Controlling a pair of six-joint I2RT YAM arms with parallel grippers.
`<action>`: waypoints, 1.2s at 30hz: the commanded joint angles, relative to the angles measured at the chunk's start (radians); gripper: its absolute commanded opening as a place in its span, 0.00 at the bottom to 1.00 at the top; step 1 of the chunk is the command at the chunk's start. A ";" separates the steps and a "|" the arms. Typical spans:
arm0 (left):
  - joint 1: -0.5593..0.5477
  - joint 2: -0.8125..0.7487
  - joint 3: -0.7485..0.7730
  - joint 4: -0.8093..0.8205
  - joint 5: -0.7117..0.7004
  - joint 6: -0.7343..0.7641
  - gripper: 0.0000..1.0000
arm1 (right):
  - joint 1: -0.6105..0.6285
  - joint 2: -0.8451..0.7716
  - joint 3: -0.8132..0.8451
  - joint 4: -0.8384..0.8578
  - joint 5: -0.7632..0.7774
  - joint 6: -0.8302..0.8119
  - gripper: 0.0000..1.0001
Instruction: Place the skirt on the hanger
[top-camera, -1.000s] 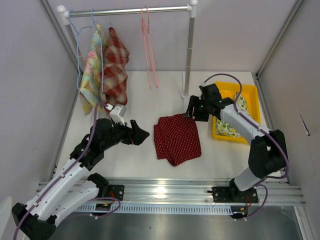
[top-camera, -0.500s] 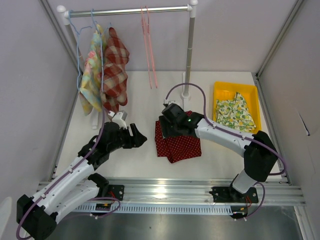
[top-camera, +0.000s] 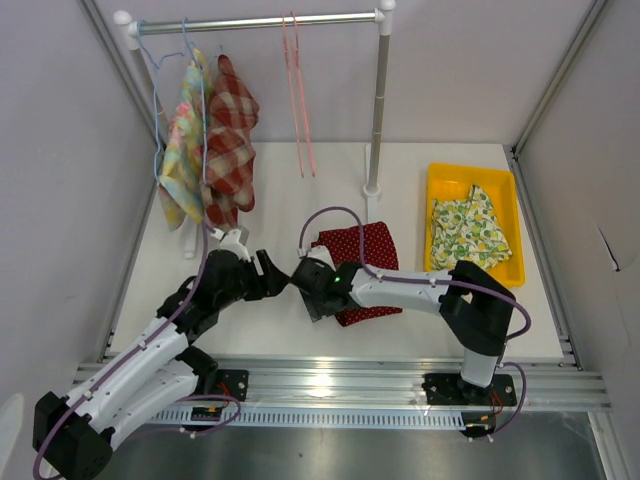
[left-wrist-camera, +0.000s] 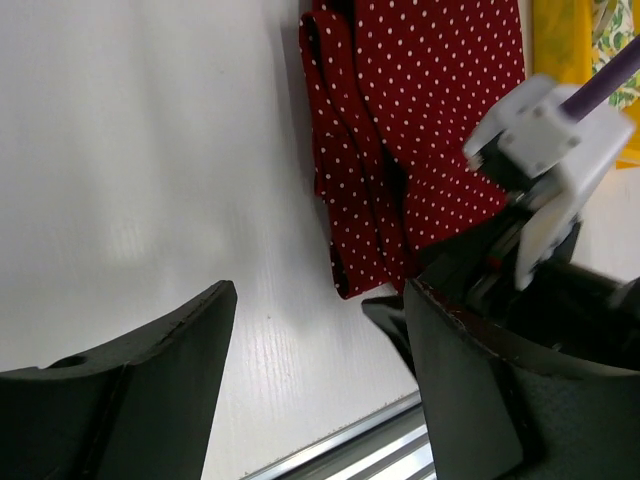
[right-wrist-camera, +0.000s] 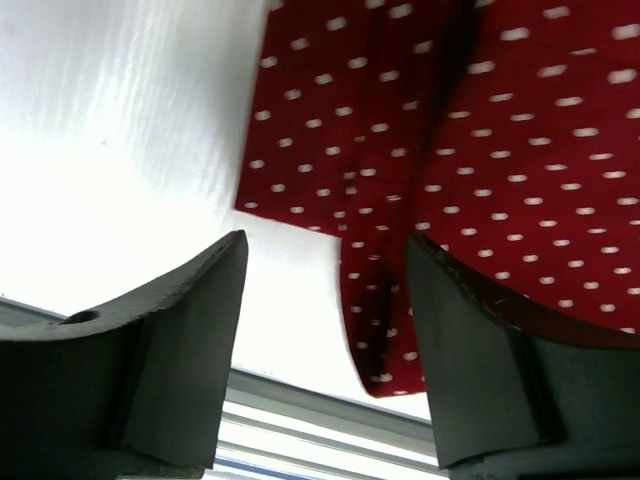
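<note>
**Both jaws wide at the skirt's corner, nothing gripped**

Right gripper (right-wrist-camera: 325, 340): jaws stand wide. The folded edge of the red dotted skirt (right-wrist-camera: 480, 150) lies between them, more towards the right jaw, and bare table (right-wrist-camera: 120, 120) lies under the left jaw. I see no cloth pinched; the corner lies flat.

Left gripper (left-wrist-camera: 315, 390): jaws also wide, with only white table between them. The skirt lies ahead and just off its right jaw, and the right gripper sits immediately beyond that same jaw.

The pink hanger (top-camera: 297, 95) hangs on the rail (top-camera: 260, 20), well beyond both sets of jaws. I judge the task barely started: the skirt must be picked up before anything else.

Risks as I see them:
- The two grippers are very near each other. If I close in with the left while the right descends, they may knock together.
- The skirt is folded in several layers. A shallow bite at this corner could catch the top layer only, so the cloth would unfold or slip out on lifting.
- A bite through all the layers would keep the waist shut, which is awkward for the hanger.
- If a jaw tip presses down and slides, the cloth could bunch and drag towards the table's edge.
- The hanger is thin and hangs free, so a nudge could swing it or unhook it.
</note>
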 joint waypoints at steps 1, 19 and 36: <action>-0.004 -0.060 0.022 -0.020 -0.072 -0.019 0.74 | 0.039 0.028 0.072 -0.010 0.099 0.050 0.66; -0.004 -0.042 -0.015 0.038 -0.036 -0.022 0.75 | 0.004 -0.021 0.107 -0.075 0.169 0.033 0.00; -0.018 0.258 -0.054 0.403 0.142 -0.031 0.80 | -0.163 -0.495 0.022 -0.286 0.216 0.060 0.00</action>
